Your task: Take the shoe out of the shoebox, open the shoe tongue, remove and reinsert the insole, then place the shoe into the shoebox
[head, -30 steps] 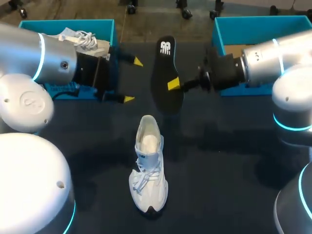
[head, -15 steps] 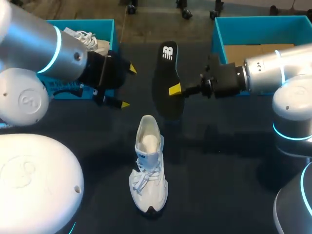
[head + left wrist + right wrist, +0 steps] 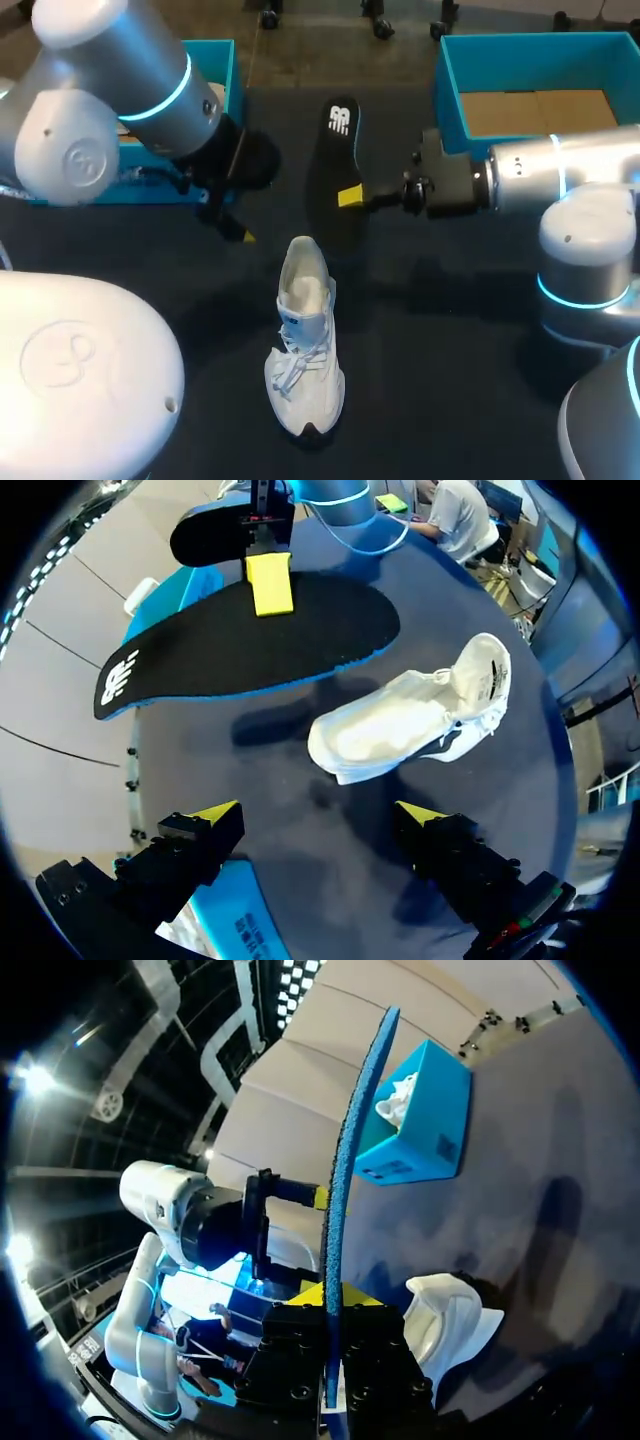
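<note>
Head view: left arm [image 3: 130, 90] covers most of the left box [image 3: 222, 52] left of the insole [image 3: 335, 170], so its contents are hidden there. Only one left fingertip [image 3: 243, 236] shows; the other is behind the wrist. Right gripper [image 3: 350, 196]: the lower finger is hidden under the insole. Right box [image 3: 520, 50], right of the insole, has its near wall behind the right arm [image 3: 560, 175].

Right wrist view: insole is edge-on, faces unreadable. Shoe [image 3: 450, 1320] beside it is partly behind the gripper body. The white item [image 3: 398, 1095] in the box beyond the insole is too small to identify.

Left wrist view: only a sliver of the left box shows, cut off.
</note>
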`<state>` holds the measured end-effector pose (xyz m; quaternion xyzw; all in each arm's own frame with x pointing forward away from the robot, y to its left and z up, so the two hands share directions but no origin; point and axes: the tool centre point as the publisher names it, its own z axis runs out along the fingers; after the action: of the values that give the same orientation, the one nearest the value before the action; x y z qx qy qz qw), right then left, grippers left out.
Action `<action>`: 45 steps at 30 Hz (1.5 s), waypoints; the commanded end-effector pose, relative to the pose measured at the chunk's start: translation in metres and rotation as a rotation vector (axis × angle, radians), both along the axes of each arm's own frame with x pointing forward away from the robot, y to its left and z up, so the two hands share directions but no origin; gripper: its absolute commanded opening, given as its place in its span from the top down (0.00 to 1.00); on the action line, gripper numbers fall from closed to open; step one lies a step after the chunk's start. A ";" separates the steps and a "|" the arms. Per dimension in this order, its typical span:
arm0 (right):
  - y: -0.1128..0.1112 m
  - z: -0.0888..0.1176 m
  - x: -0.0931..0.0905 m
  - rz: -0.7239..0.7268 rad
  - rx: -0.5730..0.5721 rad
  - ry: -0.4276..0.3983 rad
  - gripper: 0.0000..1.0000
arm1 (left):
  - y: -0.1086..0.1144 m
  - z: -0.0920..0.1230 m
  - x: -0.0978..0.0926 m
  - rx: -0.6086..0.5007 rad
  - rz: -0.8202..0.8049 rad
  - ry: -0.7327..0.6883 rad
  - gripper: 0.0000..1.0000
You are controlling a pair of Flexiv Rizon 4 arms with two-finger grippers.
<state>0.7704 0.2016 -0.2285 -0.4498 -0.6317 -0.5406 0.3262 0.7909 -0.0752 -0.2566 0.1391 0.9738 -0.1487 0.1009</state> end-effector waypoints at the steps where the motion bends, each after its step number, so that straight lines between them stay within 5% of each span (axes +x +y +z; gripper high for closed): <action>1: 0.004 -0.001 0.001 -0.001 -0.004 0.001 1.00 | 0.003 0.003 -0.002 -0.001 -0.002 -0.001 0.00; 7: 0.004 -0.001 0.001 -0.001 -0.004 0.001 1.00 | 0.003 0.003 -0.002 -0.001 -0.002 -0.001 0.00; 21: 0.025 -0.033 0.005 -0.006 0.076 -0.034 1.00 | 0.001 -0.048 -0.009 -0.026 -0.019 0.158 0.00; 34: 0.027 -0.037 0.005 -0.006 0.078 -0.028 1.00 | 0.004 -0.055 -0.013 -0.017 -0.022 0.177 0.00; 45: 0.039 -0.046 -0.002 -0.089 0.061 -0.192 1.00 | 0.007 -0.076 -0.028 -0.043 -0.048 0.261 0.00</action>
<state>0.7797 0.2307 -0.2738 -0.3974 -0.6326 -0.6050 0.2753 0.7573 -0.0713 -0.3305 0.1381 0.9729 -0.1839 -0.0235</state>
